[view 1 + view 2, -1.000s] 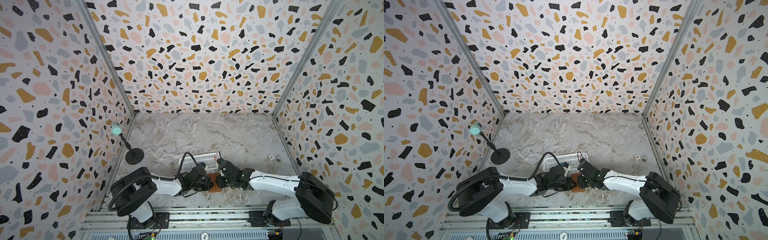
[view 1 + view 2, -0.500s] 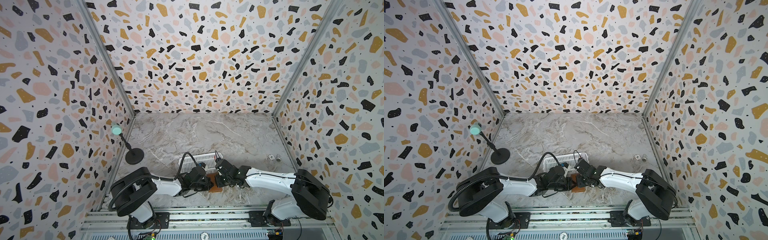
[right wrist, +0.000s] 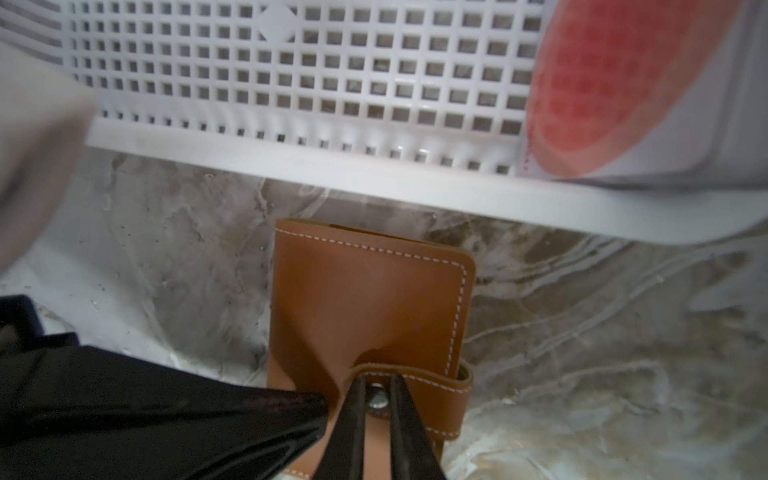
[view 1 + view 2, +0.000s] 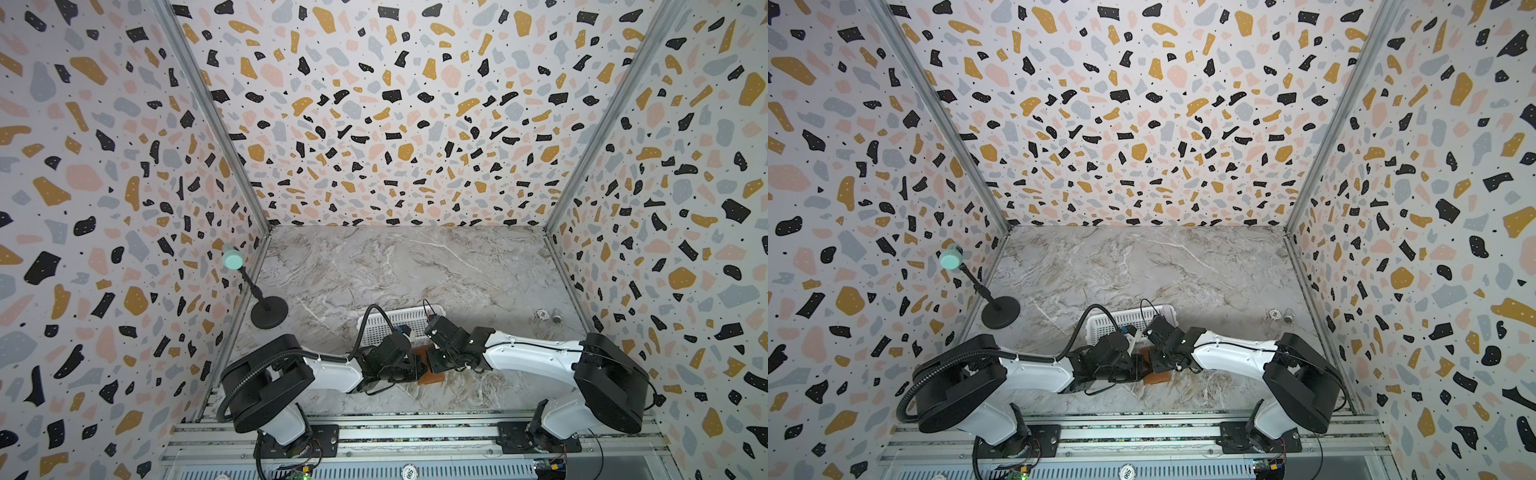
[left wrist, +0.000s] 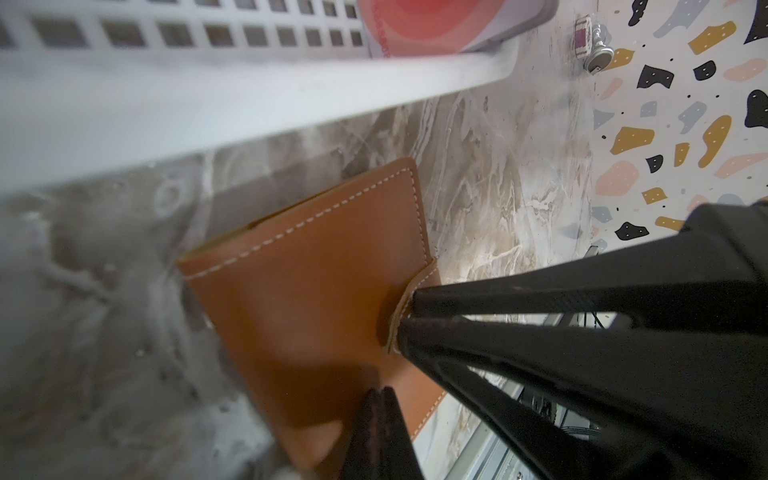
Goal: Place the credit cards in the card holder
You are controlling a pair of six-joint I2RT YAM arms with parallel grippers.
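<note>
We see the tan card holder [image 3: 365, 299] shut on the marble table [image 3: 166, 257], just beside the white basket [image 3: 291, 75] holding a credit card [image 3: 615, 91]. The right gripper [image 3: 377, 386] narrowly pinches its snap tab; the left gripper [image 5: 377, 392], jaws together, touches its cover.

Tan-brown leather card holder [image 3: 365, 307] looks smooth and matt, there. Its small round metal snap button [image 3: 377, 400] gleams. White slotted plastic basket [image 3: 291, 83]: smooth, faint sheen. Grey marble-patterned table [image 3: 582, 332] shows a polished gloss.
</note>
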